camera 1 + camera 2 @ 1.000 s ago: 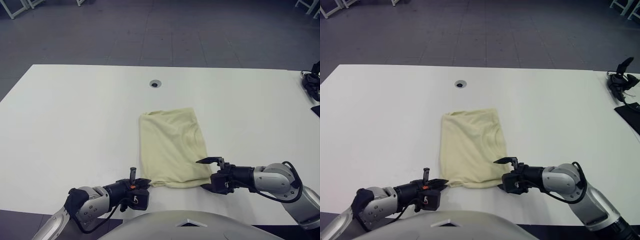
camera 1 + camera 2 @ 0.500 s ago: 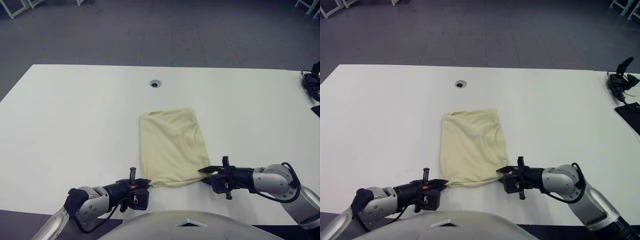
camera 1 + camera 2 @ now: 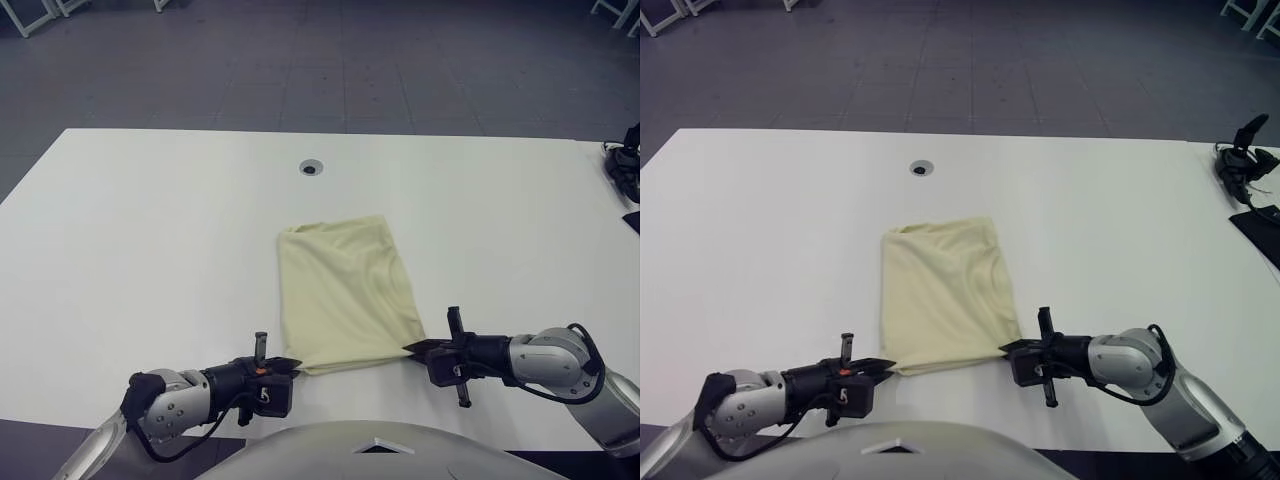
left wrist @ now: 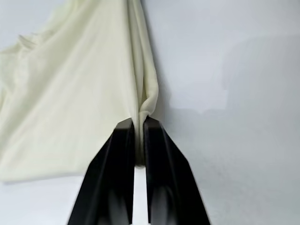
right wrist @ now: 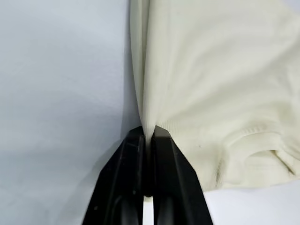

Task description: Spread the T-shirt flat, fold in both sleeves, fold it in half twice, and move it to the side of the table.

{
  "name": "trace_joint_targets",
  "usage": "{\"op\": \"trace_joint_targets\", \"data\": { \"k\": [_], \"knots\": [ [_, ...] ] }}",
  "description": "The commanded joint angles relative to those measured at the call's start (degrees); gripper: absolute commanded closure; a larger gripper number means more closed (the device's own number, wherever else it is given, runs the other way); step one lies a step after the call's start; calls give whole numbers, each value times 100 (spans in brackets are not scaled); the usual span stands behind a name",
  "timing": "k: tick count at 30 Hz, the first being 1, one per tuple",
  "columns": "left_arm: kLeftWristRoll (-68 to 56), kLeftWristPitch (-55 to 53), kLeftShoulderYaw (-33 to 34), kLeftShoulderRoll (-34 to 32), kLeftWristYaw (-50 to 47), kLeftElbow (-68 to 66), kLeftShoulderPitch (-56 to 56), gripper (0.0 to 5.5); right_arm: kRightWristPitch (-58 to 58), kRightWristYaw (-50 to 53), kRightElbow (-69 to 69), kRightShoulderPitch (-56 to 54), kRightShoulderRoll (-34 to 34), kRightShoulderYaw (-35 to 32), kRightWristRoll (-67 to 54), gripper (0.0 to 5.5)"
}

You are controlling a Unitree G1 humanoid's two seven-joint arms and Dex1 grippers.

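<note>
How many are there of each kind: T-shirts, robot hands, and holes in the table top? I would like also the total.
T-shirt: 1, cream
Hands: 2, left hand and right hand, each shut on a near corner of the T-shirt
Hole in the table: 1
Total: 4

right claw [image 3: 410, 347] rotated, closed on near right corner of T-shirt [image 3: 345, 290]

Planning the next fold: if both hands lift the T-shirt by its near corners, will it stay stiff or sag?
Probably it sags: the T-shirt bunches into soft pleats where the left hand and right hand pinch it. It looks thin, so likely light and easy to drag.
</note>
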State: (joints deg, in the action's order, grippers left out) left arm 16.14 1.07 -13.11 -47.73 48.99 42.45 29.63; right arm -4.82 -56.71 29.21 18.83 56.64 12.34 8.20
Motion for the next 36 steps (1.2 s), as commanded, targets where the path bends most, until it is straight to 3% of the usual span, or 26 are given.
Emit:
{"op": "trace_joint_targets", "data": {
  "k": [1, 10, 17, 20, 23, 28, 32, 36],
  "knots": [
    [-1130, -240, 629, -513, 645, 674, 288, 538, 111, -472, 620, 444, 545, -647, -653, 548],
    [-2719, -465, 2041, -1015, 1453, 1088, 658, 538, 675, -1880, 1570, 921, 1275, -2299, -3107, 549],
    [-3628, -703, 2353, -1045, 1758, 1372, 895, 538, 1274, -2337, 1725, 968, 1535, -2730, -3329, 549],
    [-4040, -887, 2225, -1050, 1780, 1142, 399, 538, 1623, -2382, 1698, 707, 1606, -2759, -3597, 549],
    [-4201, -983, 1855, -863, 1666, 689, -417, 538, 1958, -2219, 1449, -185, 1593, -2172, -3690, 549],
    [-3942, -1219, 1632, -470, 979, 216, -1036, 538, 2077, -2575, 88, -2858, 723, -220, -2645, 549],
    [-3967, -1412, 1281, -179, 850, -501, -1644, 538, 2190, -2547, -1031, -4090, -33, 689, -1880, 549],
    [-3183, -1063, 687, 243, 622, -1754, -2401, 539, 1709, -2580, -2101, -4723, -461, 1267, -1081, 549]
  ]
}}
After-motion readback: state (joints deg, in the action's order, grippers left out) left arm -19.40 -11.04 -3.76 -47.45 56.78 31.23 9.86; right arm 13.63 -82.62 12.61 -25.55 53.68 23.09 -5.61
